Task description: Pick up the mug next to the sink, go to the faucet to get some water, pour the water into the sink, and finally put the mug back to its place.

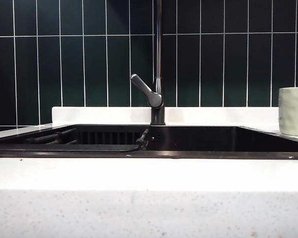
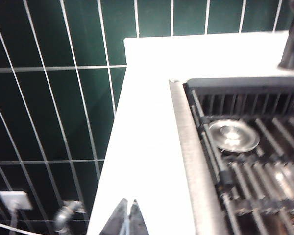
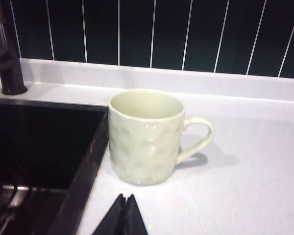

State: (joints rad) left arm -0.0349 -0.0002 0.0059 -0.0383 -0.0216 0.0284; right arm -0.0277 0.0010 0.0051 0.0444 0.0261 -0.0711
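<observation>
On the left of the scene the left gripper (image 2: 127, 218) is hovering over the white speckled countertop (image 2: 142, 161) at the left end of the sink (image 1: 213, 141), its two dark fingertips pressed together and pinching nothing; beside it, the wrist view is showing the sink's brushed-metal edge strip (image 2: 186, 156), a rack of dark bars (image 2: 264, 171) lying in the basin and a round shiny drain cover (image 2: 233, 136) lying among those bars; dark green wall tiles (image 1: 79, 59) with white grout lines are running behind the counter; neither arm is appearing in the exterior view.

In the middle the faucet (image 1: 158, 64) is standing upright at the far rim of the sink, its thin pipe rising out of the frame and its grey lever handle (image 1: 145, 90) slanting up toward the left; the dark edge of the rack is lying along the near rim below it.

On the right the mug (image 3: 147, 137) is standing upright on the countertop just beside the right rim of the sink, its handle (image 3: 198, 139) pointing to the right, away from the basin, and its inside looking empty; the right gripper (image 3: 123, 218) is hanging near the mug on its near side, apart from it, with its fingertips squeezed together and gripping nothing.
</observation>
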